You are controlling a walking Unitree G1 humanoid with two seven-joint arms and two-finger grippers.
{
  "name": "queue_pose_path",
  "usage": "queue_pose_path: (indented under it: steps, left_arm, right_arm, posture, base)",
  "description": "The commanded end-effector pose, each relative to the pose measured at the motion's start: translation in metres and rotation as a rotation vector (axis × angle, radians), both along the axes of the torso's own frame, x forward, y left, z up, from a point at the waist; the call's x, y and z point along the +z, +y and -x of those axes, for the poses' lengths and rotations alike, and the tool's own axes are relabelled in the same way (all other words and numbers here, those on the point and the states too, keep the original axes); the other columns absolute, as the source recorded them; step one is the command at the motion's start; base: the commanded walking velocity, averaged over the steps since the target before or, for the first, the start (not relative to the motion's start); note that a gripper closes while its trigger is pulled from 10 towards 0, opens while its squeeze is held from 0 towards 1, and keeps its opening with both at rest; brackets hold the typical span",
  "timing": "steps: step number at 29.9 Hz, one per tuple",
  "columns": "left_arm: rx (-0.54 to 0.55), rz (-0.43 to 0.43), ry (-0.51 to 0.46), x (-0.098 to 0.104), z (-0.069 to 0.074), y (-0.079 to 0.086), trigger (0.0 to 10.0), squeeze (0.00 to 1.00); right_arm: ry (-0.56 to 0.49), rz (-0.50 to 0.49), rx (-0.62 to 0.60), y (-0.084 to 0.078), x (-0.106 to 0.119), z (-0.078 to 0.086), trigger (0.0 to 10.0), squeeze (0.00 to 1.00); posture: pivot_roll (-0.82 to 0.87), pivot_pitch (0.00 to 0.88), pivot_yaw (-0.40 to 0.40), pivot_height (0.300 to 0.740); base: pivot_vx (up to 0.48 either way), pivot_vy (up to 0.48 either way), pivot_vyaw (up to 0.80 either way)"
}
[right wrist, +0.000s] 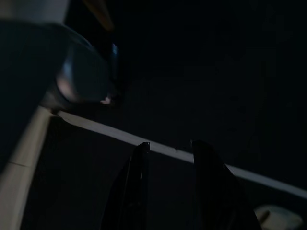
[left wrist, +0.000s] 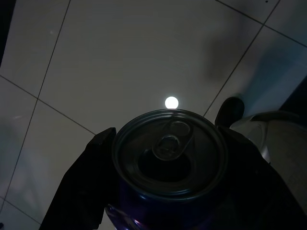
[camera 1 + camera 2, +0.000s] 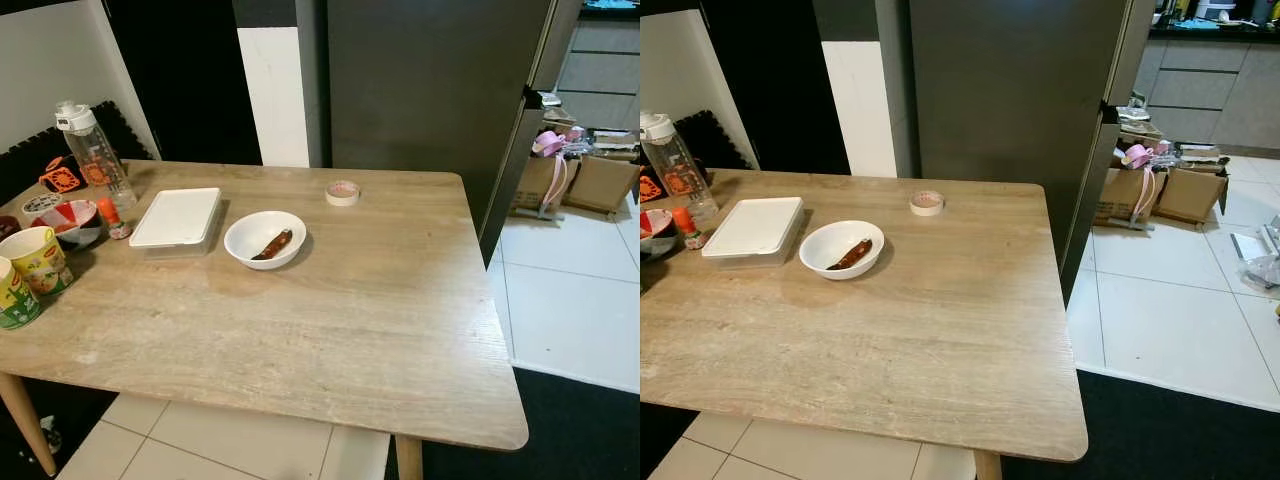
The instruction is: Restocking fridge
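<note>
Gripped a can between the fingers of the left gripper, held low over the floor tiles, top end facing the wrist. Hung the right gripper idle in shade, fingers apart and holding nothing. Faced the table, with the closed fridge just beyond its far edge, so judged the left arm nearer to the job.
</note>
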State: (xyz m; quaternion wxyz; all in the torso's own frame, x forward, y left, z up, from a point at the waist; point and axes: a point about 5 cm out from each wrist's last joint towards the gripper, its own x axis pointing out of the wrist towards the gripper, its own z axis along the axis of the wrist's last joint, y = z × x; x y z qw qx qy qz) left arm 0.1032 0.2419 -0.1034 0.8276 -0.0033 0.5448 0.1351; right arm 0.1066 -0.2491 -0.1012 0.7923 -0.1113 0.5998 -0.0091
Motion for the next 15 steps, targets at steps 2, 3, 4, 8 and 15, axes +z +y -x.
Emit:
queue_pose_path:
  steps: [2,3,4,8,15]
  left_arm:
    - [0.013,0.021,0.014,-0.002,0.003,-0.005,10.0,0.00]
    - [0.013,0.023,0.015,-0.003,0.004,-0.006,10.0,0.00]
    - [0.013,0.025,0.017,-0.003,0.004,-0.006,10.0,0.00]
    - [0.015,0.028,0.022,-0.003,0.006,-0.007,10.0,0.00]
    - [0.037,0.032,0.022,-0.004,0.007,-0.007,10.0,0.00]
  right_arm:
    - [0.002,-0.001,-0.005,0.008,-0.002,-0.001,10.0,0.00]
    - [0.002,-0.003,-0.004,0.010,-0.002,-0.001,10.0,0.00]
    - [0.002,-0.006,-0.002,0.012,-0.003,-0.001,10.0,0.00]
    - [0.005,-0.012,0.000,0.016,-0.004,-0.001,10.0,0.00]
    - [0.013,-0.019,0.006,0.023,-0.006,0.001,10.0,0.00]
  posture:
    - [-0.08,0.000,0.020,0.740]
    - [-0.08,0.000,0.020,0.740]
    - [-0.08,0.000,0.020,0.740]
    - [-0.08,0.000,0.015,0.740]
    - [-0.09,0.000,0.012,0.740]
  base:
    - [0.000,0.000,0.00]
    - [0.000,0.000,0.00]
    - [0.000,0.000,0.00]
    - [0.000,0.000,0.00]
    - [0.000,0.000,0.00]
